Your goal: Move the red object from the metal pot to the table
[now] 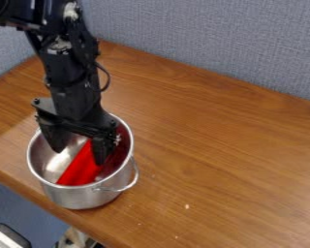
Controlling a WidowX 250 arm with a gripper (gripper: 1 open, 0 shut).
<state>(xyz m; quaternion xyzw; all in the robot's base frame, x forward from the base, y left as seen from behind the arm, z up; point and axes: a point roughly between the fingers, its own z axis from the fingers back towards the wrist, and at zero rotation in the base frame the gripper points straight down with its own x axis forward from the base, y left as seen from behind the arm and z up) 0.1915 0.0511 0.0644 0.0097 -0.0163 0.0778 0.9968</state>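
Note:
The metal pot (116,187) stands on the table (235,145) near its front left edge. Inside it the red object (82,169) leans at a slant against the pot's inner wall. My black gripper (77,144) points straight down into the pot, open, with one finger on each side of the block's upper end. The fingertips (50,141) reach below the rim; I cannot tell whether they touch the block.
A grey-blue wall (235,44) runs behind the table. The table's front edge (158,238) lies just past the pot, with dark floor below. Bare wood stretches to the right of the pot.

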